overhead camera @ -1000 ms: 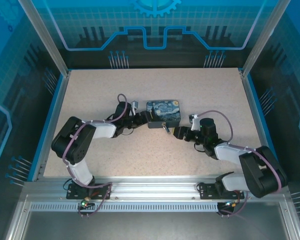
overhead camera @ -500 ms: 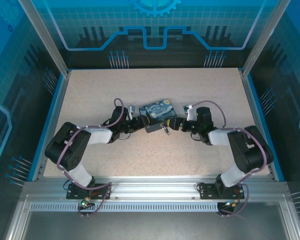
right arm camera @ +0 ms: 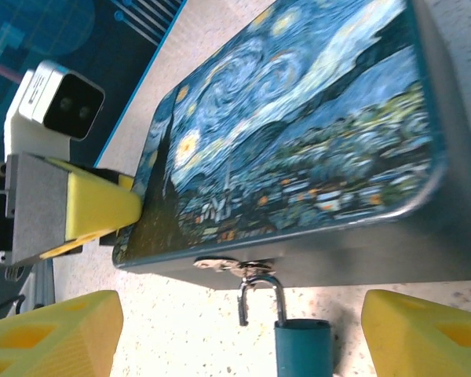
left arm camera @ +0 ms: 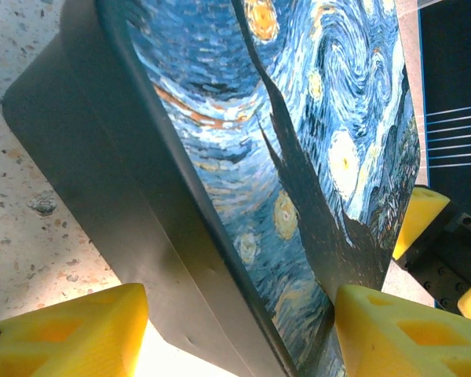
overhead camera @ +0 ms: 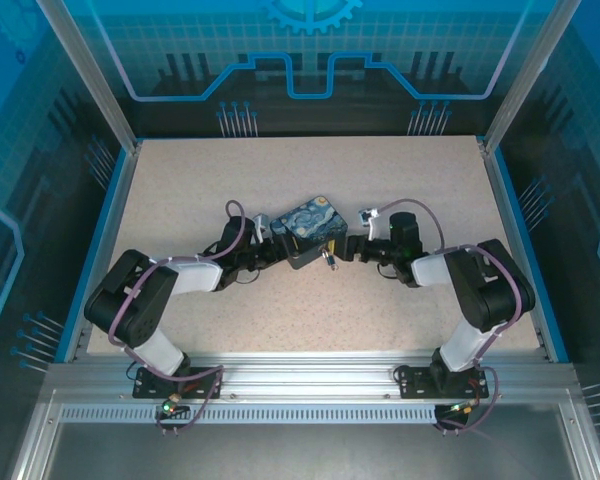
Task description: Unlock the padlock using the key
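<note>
**Clerk:** Item one, top external view. Painted tin (overhead camera: pixel 312 226) lies mid-table (overhead camera: pixel 420 180) and is turned at an angle. The left gripper (overhead camera: pixel 283 243) is at its left end and the right gripper (overhead camera: pixel 346 250) at its near right corner. The padlock (overhead camera: pixel 330 262) hangs off the tin's near edge as a speck between the two grippers.

**Checker:** Tool states?

**Clerk:** They are not legible here. Item two, left wrist view. Yellow fingers (left arm camera: pixel 71 330) sit either side of the tin's corner, one on the wall and one on the lid. I read that as clamped on the tin.

**Checker:** Item three?

**Clerk:** Right wrist view. The right jaws stand wide apart and bare. The padlock's bluish body (right arm camera: pixel 302 349) lies between them, untouched. Its shackle (right arm camera: pixel 261 297) passes through the tin's hasp (right arm camera: pixel 229 265). One leg enters the body and the other seems to end beside it. Locked or not, I cannot tell. The key I cannot place.

**Checker:** Handling note?

**Clerk:** This is a judgement. The left hand should hold the tin steady so the lock does not swing. The right should close on the body's flat sides, not the thin shackle, and leave the bottom end free for the key.

**Checker:** What differs between views?

**Clerk:** The top view gives the layout of both arms. The left wrist view gives the grip on the tin. The right wrist view gives the shackle and hasp detail.
</note>
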Robot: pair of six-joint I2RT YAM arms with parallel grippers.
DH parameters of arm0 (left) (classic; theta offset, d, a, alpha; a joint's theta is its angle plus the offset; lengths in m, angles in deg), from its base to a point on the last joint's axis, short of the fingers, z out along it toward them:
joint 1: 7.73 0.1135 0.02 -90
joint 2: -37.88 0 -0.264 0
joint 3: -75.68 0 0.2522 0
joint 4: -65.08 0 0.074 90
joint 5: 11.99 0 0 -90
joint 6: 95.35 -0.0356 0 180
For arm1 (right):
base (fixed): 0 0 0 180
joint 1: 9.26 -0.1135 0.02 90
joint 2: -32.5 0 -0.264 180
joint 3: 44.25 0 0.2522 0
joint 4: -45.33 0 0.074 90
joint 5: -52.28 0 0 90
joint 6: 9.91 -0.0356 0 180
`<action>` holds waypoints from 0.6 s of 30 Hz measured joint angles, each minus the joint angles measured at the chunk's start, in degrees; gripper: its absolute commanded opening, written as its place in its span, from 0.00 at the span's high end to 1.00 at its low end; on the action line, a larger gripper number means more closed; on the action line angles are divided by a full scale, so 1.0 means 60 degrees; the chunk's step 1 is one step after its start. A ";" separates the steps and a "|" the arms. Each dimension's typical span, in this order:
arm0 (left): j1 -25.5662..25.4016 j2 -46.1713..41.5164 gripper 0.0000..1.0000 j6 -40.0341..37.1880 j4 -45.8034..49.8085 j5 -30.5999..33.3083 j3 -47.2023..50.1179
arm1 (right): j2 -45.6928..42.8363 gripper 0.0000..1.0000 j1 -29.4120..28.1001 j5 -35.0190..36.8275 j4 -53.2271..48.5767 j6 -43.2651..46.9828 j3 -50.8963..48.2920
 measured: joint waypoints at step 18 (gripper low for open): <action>-0.0062 0.0000 0.35 0.0211 -0.0004 0.0044 0.0000 | 0.1126 0.25 -0.0590 -0.0594 -0.1370 0.0863 0.1381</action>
